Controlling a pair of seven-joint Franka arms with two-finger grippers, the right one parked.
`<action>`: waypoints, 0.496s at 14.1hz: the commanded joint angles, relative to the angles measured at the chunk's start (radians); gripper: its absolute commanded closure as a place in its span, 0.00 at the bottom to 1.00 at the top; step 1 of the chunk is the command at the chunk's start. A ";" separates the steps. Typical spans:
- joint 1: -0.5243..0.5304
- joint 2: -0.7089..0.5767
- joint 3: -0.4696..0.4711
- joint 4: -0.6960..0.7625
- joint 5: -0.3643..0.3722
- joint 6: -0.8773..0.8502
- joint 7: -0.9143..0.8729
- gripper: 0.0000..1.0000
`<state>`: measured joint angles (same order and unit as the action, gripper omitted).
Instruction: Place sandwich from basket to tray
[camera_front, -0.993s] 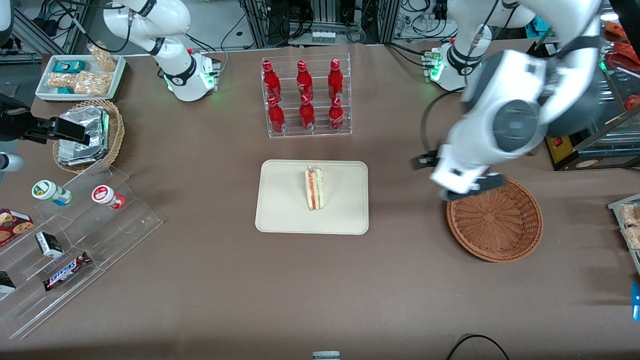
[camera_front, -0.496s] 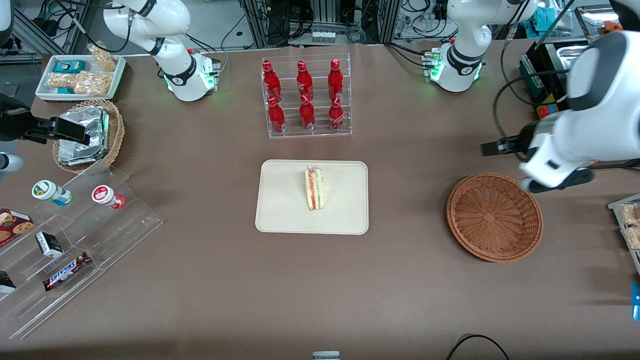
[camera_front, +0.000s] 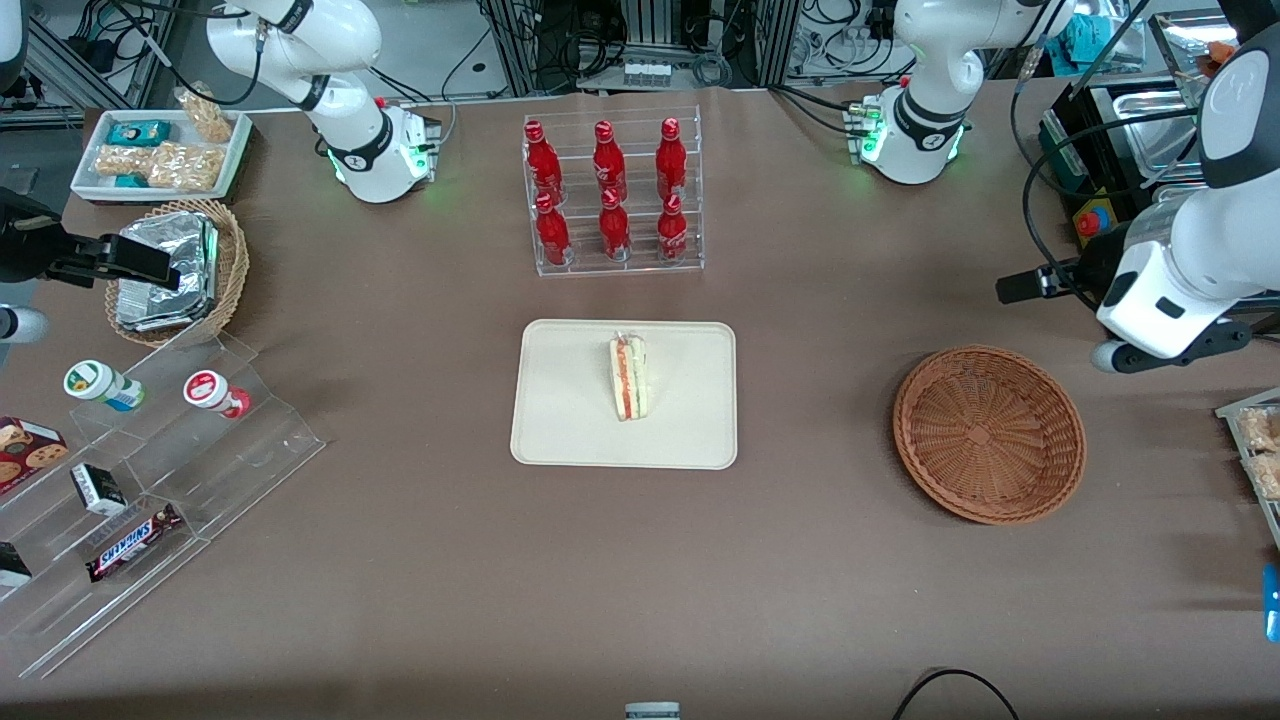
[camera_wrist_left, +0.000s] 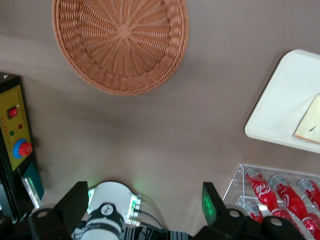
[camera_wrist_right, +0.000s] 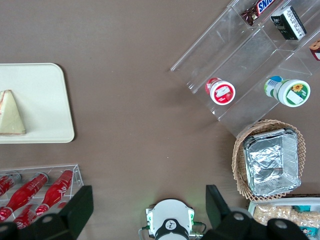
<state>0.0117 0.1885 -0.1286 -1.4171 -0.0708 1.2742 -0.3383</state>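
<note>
We see that the gripper (camera_front: 1105, 357) has moved away from the basket (camera_front: 989, 434) since a moment ago, out toward the working arm's end of the table, and it now hangs in the air there. In the left wrist view its two fingers (camera_wrist_left: 76, 202) stand wide apart with nothing between them. The basket has nothing in it. The sandwich (camera_front: 629, 376) lies on the tray (camera_front: 560, 420), near the middle of the table. The rack of red bottles (camera_front: 610, 190) stands farther from the front camera than the tray.
</note>
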 joint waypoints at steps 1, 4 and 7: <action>0.004 -0.006 -0.002 0.021 0.003 -0.054 -0.024 0.00; 0.002 -0.049 -0.002 -0.026 0.080 -0.096 -0.036 0.00; -0.001 -0.208 -0.003 -0.282 0.083 0.115 -0.037 0.00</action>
<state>0.0116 0.1263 -0.1271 -1.4921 0.0000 1.2657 -0.3600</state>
